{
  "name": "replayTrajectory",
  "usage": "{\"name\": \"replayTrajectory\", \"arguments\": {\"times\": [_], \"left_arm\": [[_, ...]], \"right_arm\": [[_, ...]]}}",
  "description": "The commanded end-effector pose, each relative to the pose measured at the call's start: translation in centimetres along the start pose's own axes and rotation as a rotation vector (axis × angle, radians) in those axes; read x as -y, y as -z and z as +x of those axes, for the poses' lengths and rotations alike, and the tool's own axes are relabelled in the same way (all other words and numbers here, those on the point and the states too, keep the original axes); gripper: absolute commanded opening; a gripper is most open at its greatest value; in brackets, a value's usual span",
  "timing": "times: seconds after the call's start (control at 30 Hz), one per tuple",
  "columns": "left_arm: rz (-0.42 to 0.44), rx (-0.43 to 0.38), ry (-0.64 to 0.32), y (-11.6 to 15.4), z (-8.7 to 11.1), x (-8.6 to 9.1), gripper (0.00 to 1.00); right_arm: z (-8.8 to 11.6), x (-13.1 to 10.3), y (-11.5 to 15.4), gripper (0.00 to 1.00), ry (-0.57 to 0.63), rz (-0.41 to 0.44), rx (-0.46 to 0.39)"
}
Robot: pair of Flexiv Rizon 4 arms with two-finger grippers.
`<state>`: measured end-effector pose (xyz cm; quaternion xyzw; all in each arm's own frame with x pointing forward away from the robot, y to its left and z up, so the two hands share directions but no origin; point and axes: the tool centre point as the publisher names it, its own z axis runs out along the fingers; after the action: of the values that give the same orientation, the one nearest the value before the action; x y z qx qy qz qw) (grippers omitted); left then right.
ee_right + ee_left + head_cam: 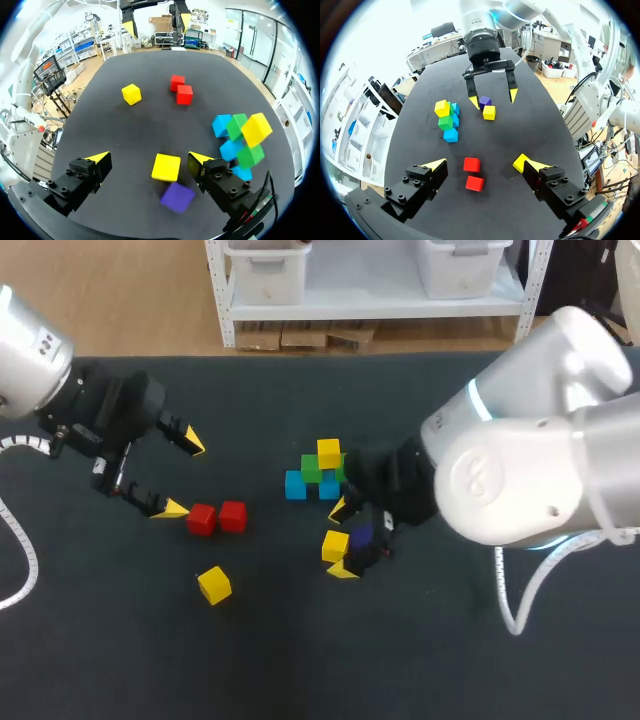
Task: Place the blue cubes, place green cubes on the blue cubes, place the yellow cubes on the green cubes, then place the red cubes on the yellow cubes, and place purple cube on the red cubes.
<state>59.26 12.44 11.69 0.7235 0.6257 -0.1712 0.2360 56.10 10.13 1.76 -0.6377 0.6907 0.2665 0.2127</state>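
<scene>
A: Head view. The purple cube is partly covered by the right gripper; a good part of it shows.

B: Right wrist view. The purple cube is blurred and its edges are smeared.

A: In the stack near the middle of the table, one green cube sits half behind the right arm.

B: Right wrist view. One blue cube is partly covered by a finger of that gripper.

A: The left arm and the right arm are both cut off at the head view's sides.

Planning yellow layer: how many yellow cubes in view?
3 yellow cubes: one on the stack; one between the right hand's open fingers; one alone near the red cubes. Others could hide under the right arm.
</scene>
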Motion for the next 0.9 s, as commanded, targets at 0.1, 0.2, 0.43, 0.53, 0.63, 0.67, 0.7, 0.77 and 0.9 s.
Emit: {"name": "replayTrajectory", "arguments": {"times": [0.1,0.2,0.43,0.53,0.63,0.67,0.7,0.77,0.9], "left_arm": [[-0.003,0.005,-0.004,0.0,0.2,0.1,1.0],[-0.003,0.005,-0.004,0.0,0.2,0.1,1.0],[-0.003,0.005,-0.004,0.0,0.2,0.1,1.0],[-0.003,0.005,-0.004,0.0,0.2,0.1,1.0],[-0.003,0.005,-0.004,0.0,0.2,0.1,1.0],[-0.003,0.005,-0.004,0.0,0.2,0.1,1.0],[-0.003,0.005,-0.004,0.0,0.2,0.1,1.0],[-0.003,0.005,-0.004,0.0,0.2,0.1,1.0],[-0.003,0.005,-0.004,0.0,0.2,0.1,1.0]], "right_arm": [[0.0,1.0,-1.8,1.0,-0.009,-0.014,-0.022],[0.4,1.2,-2.0,1.0,-0.019,-0.013,-0.034],[1.9,0.6,-1.2,1.0,-0.053,-0.004,-0.058],[2.5,0.2,-0.8,1.0,-0.064,0.002,-0.068],[2.9,0.0,-0.5,1.0,-0.078,0.005,-0.07],[2.9,-0.1,-0.5,1.0,-0.08,0.006,-0.069],[3.0,-0.1,-0.5,1.0,-0.082,0.007,-0.068],[2.9,-0.1,-0.4,1.0,-0.083,0.013,-0.065],[2.6,0.0,-0.1,0.99,-0.077,0.022,-0.06]]}}
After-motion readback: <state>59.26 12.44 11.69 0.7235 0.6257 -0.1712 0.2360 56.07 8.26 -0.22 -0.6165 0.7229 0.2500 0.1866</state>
